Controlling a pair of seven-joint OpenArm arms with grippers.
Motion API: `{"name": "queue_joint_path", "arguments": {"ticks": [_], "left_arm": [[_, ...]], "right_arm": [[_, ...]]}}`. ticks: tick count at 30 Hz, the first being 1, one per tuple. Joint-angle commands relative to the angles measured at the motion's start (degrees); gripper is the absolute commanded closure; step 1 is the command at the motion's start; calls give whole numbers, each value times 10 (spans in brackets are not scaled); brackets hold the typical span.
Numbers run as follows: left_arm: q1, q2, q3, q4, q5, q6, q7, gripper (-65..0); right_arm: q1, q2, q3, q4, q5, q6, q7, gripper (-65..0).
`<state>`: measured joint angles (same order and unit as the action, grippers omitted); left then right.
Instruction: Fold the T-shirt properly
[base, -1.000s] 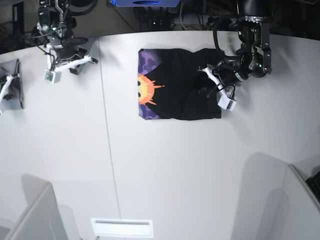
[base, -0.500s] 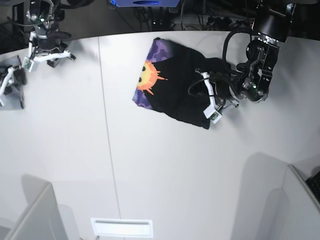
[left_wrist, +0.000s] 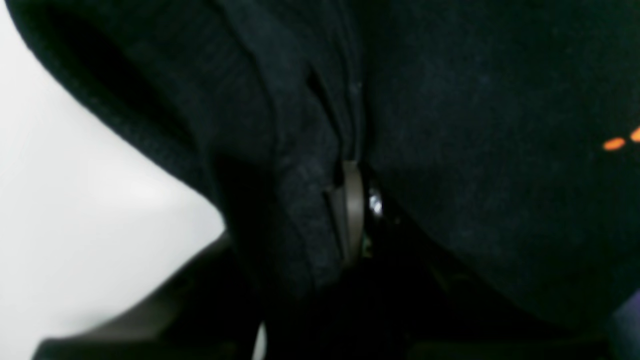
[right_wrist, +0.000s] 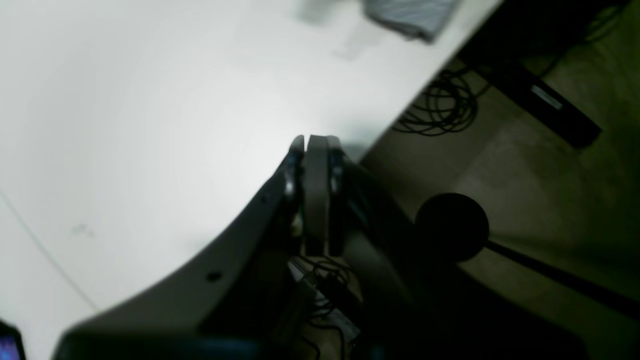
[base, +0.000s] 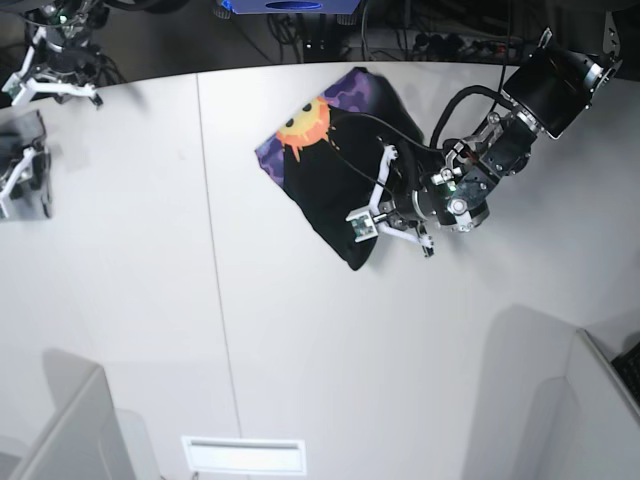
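The black T-shirt (base: 330, 175) lies folded and skewed at the table's far middle, with its orange sun print on purple (base: 308, 124) facing up at the far-left end. My left gripper (base: 383, 197) is shut on the shirt's right-hand edge. In the left wrist view black cloth (left_wrist: 475, 150) fills the frame and bunches round one grey finger (left_wrist: 351, 210). My right gripper (base: 55, 85) is at the far-left corner of the table, well away from the shirt. In the right wrist view it (right_wrist: 316, 145) is shut and empty over the table's edge.
A small grey cloth (right_wrist: 410, 15) lies near the table's edge in the right wrist view. A dark object (base: 28, 175) sits at the left edge of the white table (base: 300, 340). Cables (right_wrist: 440, 110) lie on the floor beyond the edge. Grey partitions (base: 520, 400) stand at the front.
My left gripper has swung the shirt clockwise and pulled its near end forward and left. The sun print has moved up towards the far edge. My right arm has drawn back to the far-left corner.
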<state>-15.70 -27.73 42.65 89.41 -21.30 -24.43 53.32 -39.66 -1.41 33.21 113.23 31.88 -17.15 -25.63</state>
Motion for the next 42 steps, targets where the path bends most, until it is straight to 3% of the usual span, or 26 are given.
{"name": "queue_joint_path", "arguments": {"ticks": [1,4,7,17,21,27,38,42], "left_arm": [[-3,-3,13,-6,47,4,30,0],[-19,7,49,-6,79,3,15,0],[-32,7,91,-8,110,3,-40,0],[-71,9,219,-12,181,3,-135,0],[-94,20,248,-12,184,3,-141,0],[-114,25,263,-19,184,3,-197,0],[-195,39,368,-117,184,3,-312,0],[-204,47,372,-135,184,3,-327,0]], "right_arm": [[-9,-3,11,8,-4,3,10,0],[-9,-17,30,7,-4,3,10,0],[-15,-35,37,7,-4,4,11,0],[-14,-51,38,-8,-4,4,12,0],[-14,-54,38,-8,-4,4,12,0],[-14,-54,38,-9,-4,4,12,0],[-14,-54,38,-9,-4,3,12,0],[-14,-54,38,-9,-4,3,12,0]]}}
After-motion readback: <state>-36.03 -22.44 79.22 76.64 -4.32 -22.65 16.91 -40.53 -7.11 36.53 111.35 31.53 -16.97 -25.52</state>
